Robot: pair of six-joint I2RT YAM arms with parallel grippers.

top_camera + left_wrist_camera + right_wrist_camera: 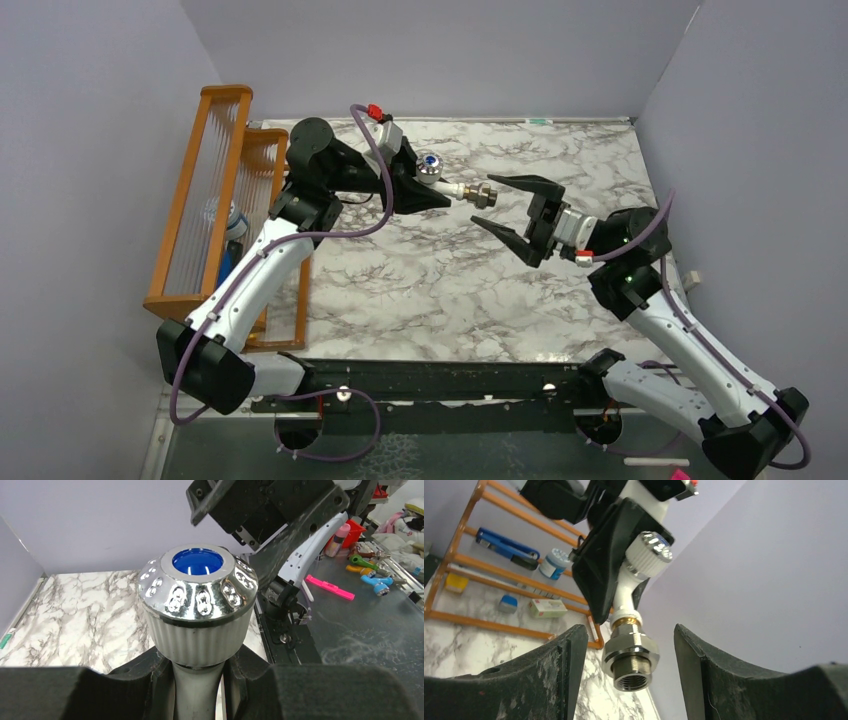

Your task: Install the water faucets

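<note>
The right gripper [483,201] is standing partly open, its two dark fingers [554,680] flanking but not touching the nut-like fitting [631,652]. The fitting is hanging right between them on the metal end of the tap, its threaded bore facing the wrist. Just beyond the fitting, the white water faucet [626,587] is slanting away from the jaws, ending in its round silvery knob [651,552]. Farther on, the left gripper [432,192] is clamping tight on the faucet's white stem just under the knob, holding it in the air above the marble table [400,290]. Farthest off, behind that gripper, an orange rack [200,200] is standing. The step in hand looks like screwing the fitting onto the faucet; how far it is seated I cannot tell. The next move is probably calling for the right jaws to close squarely on the fitting's flats and turn about the faucet's axis while the left grip steadies it.
</note>
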